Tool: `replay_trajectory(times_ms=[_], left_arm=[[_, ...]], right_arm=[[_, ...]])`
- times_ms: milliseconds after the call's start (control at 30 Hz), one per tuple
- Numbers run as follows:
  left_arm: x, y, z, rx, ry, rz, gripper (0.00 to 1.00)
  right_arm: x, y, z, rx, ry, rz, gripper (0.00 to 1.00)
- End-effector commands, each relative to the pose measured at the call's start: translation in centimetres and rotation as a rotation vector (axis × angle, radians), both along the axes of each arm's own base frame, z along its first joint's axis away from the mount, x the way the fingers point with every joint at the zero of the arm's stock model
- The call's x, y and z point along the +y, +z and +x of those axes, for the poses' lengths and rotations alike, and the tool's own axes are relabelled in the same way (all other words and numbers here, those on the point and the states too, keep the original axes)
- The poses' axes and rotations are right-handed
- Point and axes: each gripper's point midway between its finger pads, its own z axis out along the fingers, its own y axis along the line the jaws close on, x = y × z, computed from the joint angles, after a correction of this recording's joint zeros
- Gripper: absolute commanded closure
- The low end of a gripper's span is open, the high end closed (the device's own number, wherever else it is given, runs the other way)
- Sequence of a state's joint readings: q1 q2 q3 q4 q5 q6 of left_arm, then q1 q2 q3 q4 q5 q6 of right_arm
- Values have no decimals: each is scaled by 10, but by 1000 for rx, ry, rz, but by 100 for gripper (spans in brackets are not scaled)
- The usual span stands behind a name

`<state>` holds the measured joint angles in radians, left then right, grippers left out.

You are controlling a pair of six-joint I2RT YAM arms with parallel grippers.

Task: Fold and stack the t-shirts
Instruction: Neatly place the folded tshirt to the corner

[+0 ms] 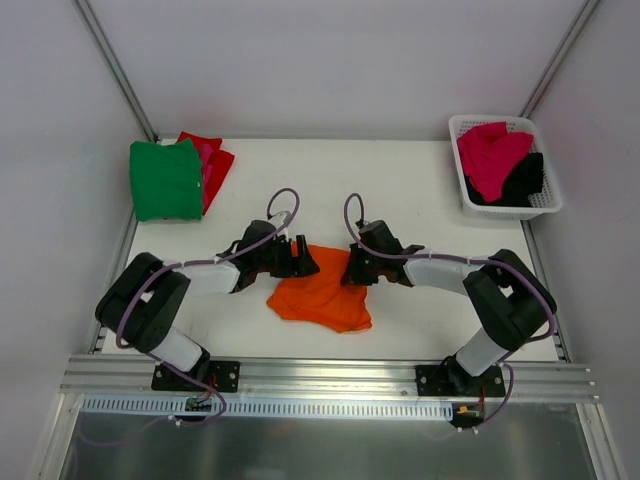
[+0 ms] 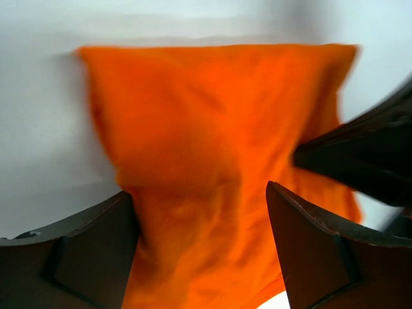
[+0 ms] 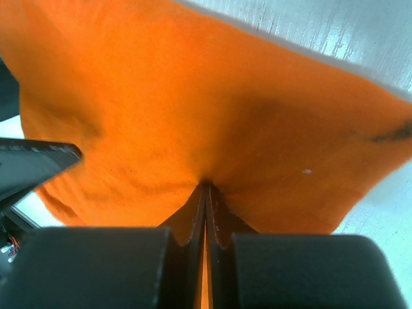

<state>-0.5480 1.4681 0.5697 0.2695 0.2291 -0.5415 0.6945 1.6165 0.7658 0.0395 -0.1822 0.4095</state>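
The bright orange t-shirt (image 1: 322, 293) lies crumpled in the middle of the table between the two arms. My left gripper (image 1: 305, 262) is at its upper left edge, and in the left wrist view (image 2: 201, 206) its jaws stand wide apart with orange cloth (image 2: 212, 129) between and beyond them. My right gripper (image 1: 352, 270) is at the shirt's upper right edge, and in the right wrist view (image 3: 206, 190) it is shut on a fold of the orange cloth (image 3: 212, 109). A green t-shirt (image 1: 165, 178) lies folded on a red one (image 1: 215, 160) at the back left.
A white lattice basket (image 1: 505, 165) at the back right holds a magenta-pink t-shirt (image 1: 492, 155) and a black one (image 1: 525, 182). An aluminium rail (image 1: 330, 378) runs along the near edge. Grey walls close in the back and sides.
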Motion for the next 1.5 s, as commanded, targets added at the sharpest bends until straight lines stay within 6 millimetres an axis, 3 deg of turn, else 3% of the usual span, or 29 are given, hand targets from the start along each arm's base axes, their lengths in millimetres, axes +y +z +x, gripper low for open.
replay_trajectory(times_ms=[0, 133, 367, 433, 467, 500, 600, 767, 867, 933, 1000, 1033, 1067, 1100, 1133, 1167, 1300, 1433, 1467], left_arm=[[-37, -10, -12, 62, -151, -195, 24], [-51, -20, -22, 133, -188, -285, 24], [-40, -14, -38, 118, -184, -274, 25], [-40, -11, -39, 108, -190, -275, 36], [-41, -9, -39, 109, -198, -280, 47], [-43, -6, -38, 106, -203, -292, 71], [-55, 0, -43, 116, -247, -336, 98], [-64, 4, -49, 96, -268, -373, 100], [-64, 13, -45, 73, -256, -370, 100], [-61, 29, -37, 33, -236, -341, 100], [-61, 51, -21, -48, -225, -298, 100], [-55, 68, -9, -113, -179, -271, 100], [-49, 68, -8, -98, -157, -220, 100], [-44, 95, 13, -196, -110, -186, 100], [-40, 103, 20, -220, -84, -154, 100], [-36, 112, 28, -244, -60, -129, 100], [-14, 158, 70, -315, 29, -100, 100], [25, 166, 120, -315, 159, -46, 100], [46, 169, 135, -319, 226, -27, 100]], right_arm=[[-27, -23, -20, 61, 4, -113, 99], [-29, -22, -20, 53, 3, -115, 99], [-30, -24, -19, 61, -3, -118, 100], [-29, -25, -19, 63, 0, -115, 99], [-29, -25, -18, 64, 0, -116, 100], [-29, -26, -19, 66, 2, -116, 100], [-29, -25, -18, 65, -1, -115, 100], [-27, -23, -20, 62, 10, -103, 99], [-13, -4, -17, 1, 59, -3, 100], [-1, 25, -16, -99, 105, 111, 99], [3, 45, -29, -144, 157, 194, 99], [5, 73, -30, -217, 174, 255, 96], [6, 86, -35, -245, 198, 287, 71], [3, 107, -38, -299, 203, 319, 57], [1, 104, -40, -290, 205, 307, 49], [-4, 117, -45, -320, 210, 319, 42], [-17, 134, -61, -369, 212, 342, 34], [-34, 135, -75, -395, 196, 335, 32], [-40, 129, -79, -382, 188, 311, 32]])
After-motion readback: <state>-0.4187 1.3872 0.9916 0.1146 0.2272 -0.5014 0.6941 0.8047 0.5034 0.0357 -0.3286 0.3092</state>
